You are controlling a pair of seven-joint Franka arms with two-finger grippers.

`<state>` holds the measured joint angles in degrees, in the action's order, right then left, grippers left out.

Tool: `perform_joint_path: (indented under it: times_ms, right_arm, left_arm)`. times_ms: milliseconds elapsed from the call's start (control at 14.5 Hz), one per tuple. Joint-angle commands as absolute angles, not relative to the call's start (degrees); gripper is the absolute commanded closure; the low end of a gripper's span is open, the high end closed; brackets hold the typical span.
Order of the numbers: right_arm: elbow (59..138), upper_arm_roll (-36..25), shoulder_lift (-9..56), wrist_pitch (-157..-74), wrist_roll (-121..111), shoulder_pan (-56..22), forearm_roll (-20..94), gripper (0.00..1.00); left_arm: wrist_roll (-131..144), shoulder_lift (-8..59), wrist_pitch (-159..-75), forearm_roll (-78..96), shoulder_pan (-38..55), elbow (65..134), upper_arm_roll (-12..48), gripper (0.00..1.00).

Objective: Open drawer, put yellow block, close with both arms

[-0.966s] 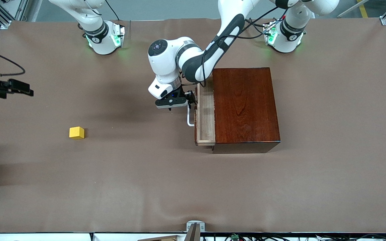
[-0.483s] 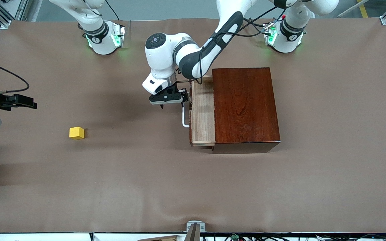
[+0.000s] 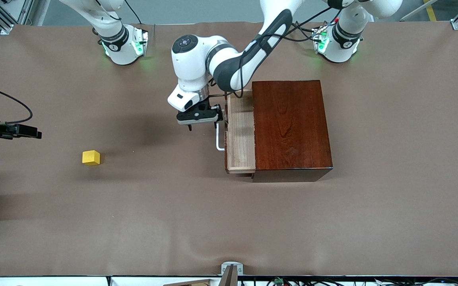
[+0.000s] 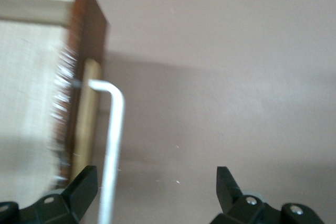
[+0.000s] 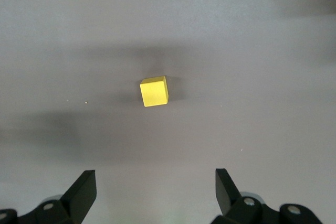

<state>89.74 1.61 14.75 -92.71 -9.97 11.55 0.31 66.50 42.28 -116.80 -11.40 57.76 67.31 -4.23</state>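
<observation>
Drawer (image 3: pixel 240 135): you've got it part-way out of the mahogany box (image 3: pixel 290 127), tray bare, so there's room to drop the cube in.
Table (image 3: pixel 213 218): brown cover, carries everything.
Left pincer (image 3: pixel 198 117): spread, just beside the white handle (image 3: pixel 219 139), not pinching it; looks like you've let go.
Right pincer (image 5: pixel 152 192): spread wide, over the right arm's end of the table, high up and off to the side of the cube, not yet above it.
Yellow block (image 3: pixel 91 157): on the table, well apart from the drawer.
</observation>
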Motion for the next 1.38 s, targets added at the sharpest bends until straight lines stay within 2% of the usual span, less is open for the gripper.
perform_joint_path:
  times_ms: [0,276,621,897,1310]
  right_arm:
    - [89.30,2.55,15.99,-93.60,-9.76,12.57,0.35,0.00]
    - [92.89,2.55,17.40,-98.68,-9.58,12.66,0.53,0.00]
    - [99.74,2.55,17.49,-105.63,-9.49,13.01,0.61,0.00]
    - [105.89,2.64,17.40,-112.40,-9.32,13.27,0.79,0.00]
    - [114.51,2.64,17.31,-123.64,-7.73,12.57,1.41,0.00]
  left_arm:
    - [66.09,34.39,-109.71,-10.99,55.12,68.03,-4.22,0.00]
    - [57.25,25.86,-101.54,-10.99,49.68,69.25,-4.39,0.00]
    - [49.23,19.34,-89.32,-11.07,42.73,69.52,-4.31,0.00]
    - [39.30,15.39,-84.30,-10.99,36.32,70.40,-4.13,0.00]
    - [31.57,9.67,-82.36,-6.34,24.98,74.27,-4.13,0.00]
